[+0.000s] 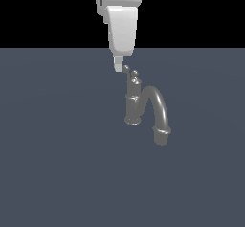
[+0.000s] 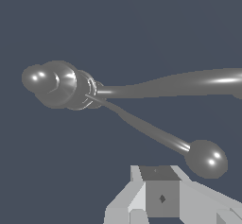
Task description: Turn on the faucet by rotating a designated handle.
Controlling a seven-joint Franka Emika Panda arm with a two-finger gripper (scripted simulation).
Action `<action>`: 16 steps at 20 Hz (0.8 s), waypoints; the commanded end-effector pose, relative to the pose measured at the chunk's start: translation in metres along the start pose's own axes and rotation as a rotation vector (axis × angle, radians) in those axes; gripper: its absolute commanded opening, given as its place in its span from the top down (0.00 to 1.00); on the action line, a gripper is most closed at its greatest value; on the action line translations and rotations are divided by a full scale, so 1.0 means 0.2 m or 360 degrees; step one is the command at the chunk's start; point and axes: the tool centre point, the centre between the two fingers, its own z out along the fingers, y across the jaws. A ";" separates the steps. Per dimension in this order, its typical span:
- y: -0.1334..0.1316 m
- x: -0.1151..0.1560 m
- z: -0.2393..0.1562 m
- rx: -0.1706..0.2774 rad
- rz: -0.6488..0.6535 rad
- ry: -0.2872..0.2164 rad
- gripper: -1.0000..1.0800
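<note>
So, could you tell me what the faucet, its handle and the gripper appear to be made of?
The faucet looks like polished grey metal: bright highlights run along its arched spout. The handle appears to be the same glossy metal, with sharp glints on its ball end. The gripper looks like matte white plastic or painted metal, with flat shading and no glints. These are renders, so the materials are only apparent.

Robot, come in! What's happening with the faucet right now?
Gripper just beside handle, jaws unclear. Faucet upright, handle not gripped. Nothing in the way.
</note>
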 end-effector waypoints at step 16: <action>0.10 0.35 0.00 -0.0014 0.0004 0.0000 1.00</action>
